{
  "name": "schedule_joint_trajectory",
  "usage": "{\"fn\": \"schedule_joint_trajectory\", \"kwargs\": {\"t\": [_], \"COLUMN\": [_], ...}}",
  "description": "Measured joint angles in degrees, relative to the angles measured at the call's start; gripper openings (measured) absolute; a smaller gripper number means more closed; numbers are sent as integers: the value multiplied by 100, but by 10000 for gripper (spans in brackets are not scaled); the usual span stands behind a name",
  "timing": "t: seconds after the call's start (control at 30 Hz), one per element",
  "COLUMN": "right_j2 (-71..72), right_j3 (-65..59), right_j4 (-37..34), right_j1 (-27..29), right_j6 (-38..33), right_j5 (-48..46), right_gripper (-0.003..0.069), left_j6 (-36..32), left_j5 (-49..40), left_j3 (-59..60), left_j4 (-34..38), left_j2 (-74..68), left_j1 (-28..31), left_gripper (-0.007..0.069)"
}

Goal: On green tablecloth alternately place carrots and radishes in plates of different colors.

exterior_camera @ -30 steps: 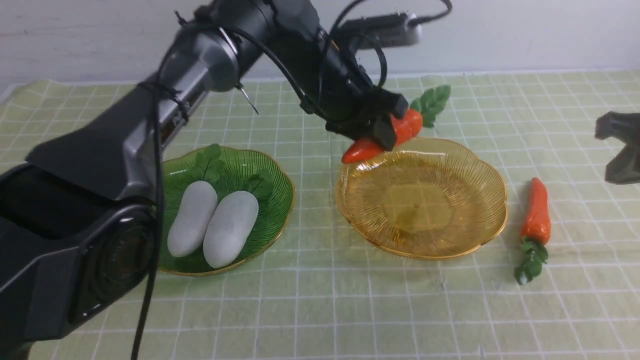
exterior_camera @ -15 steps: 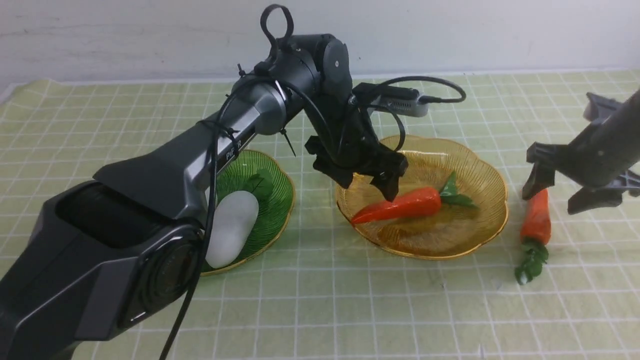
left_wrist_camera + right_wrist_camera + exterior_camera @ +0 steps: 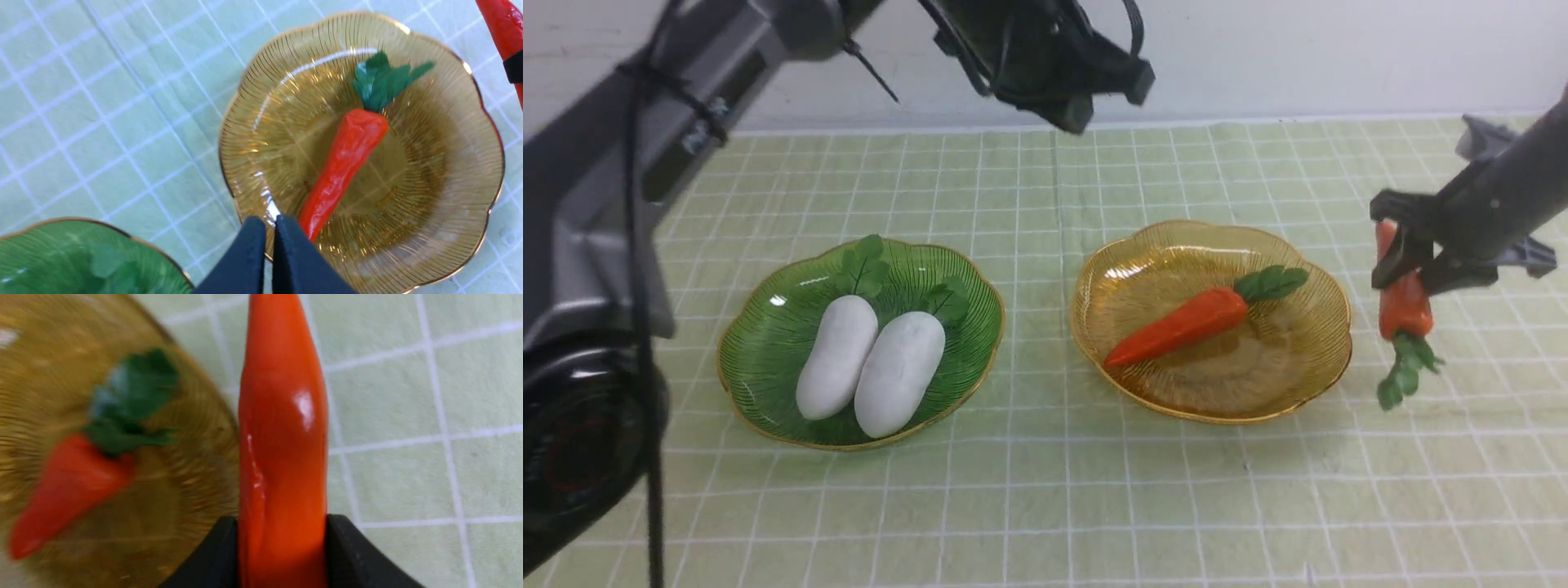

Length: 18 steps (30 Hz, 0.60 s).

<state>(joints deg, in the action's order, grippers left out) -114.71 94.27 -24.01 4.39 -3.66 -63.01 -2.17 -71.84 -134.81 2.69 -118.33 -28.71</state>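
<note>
The green tablecloth point(image 3: 1045, 506) fills most of what I can see and runs out of sight on every side but the far one, where it ends at a pale wall. The left arm point(image 3: 596, 163) is the biggest thing over it, and much of it is cut off: it rises from the near left corner and slants up across the cloth, with its wrist clipped by the top edge. The left jaws are pressed together with nothing between them, poised high above the far part of the cloth; its wrist camera looks down on the amber plate. There are two plates, well apart. The green plate point(image 3: 768, 343) sits on the left and the amber plate point(image 3: 1298, 359) on the right, both whole from the front. The right arm point(image 3: 1511, 196) slants in from the right edge, with only its last stretch showing. There are two radishes point(image 3: 837, 355) point(image 3: 900, 373), lying side by side and touching in the green plate, leaves pointing away from me. There are two carrots. One carrot point(image 3: 1180, 324) lies slantwise in the amber plate with its leaves toward the far right rim. The right jaws are clamped on the second carrot point(image 3: 1403, 306), just beside the amber plate's right rim. It is held roughly level with its leaves dangling, and its far part is partly hidden behind the jaws. I cannot tell whether the leaves touch the cloth. The plate side of the right wrist view is blurred.
</note>
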Motion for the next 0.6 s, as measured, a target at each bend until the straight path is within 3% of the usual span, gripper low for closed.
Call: {"fn": "schedule_joint_trajectory", "kwargs": {"t": [0.23, 0.4, 0.47, 0.6], "right_j2": [359, -290, -439, -464], "right_j3": [124, 118, 118, 125], "right_j4": [-248, 108, 154, 161], "right_j1": [-823, -1163, -1163, -1163], "right_j6": [-133, 366, 451, 776], "right_j5": [-21, 233, 369, 465], "right_gripper": [252, 259, 312, 517], "left_j6": [0, 0, 0, 4], "left_j5": [-17, -29, -35, -42], "left_j3": [481, 2122, 2723, 3605], "left_j4": [-115, -168, -188, -193], "left_j2": [1219, 2427, 2920, 3755], "left_j1": [7, 7, 7, 7], "left_gripper": [-8, -8, -8, -8]}}
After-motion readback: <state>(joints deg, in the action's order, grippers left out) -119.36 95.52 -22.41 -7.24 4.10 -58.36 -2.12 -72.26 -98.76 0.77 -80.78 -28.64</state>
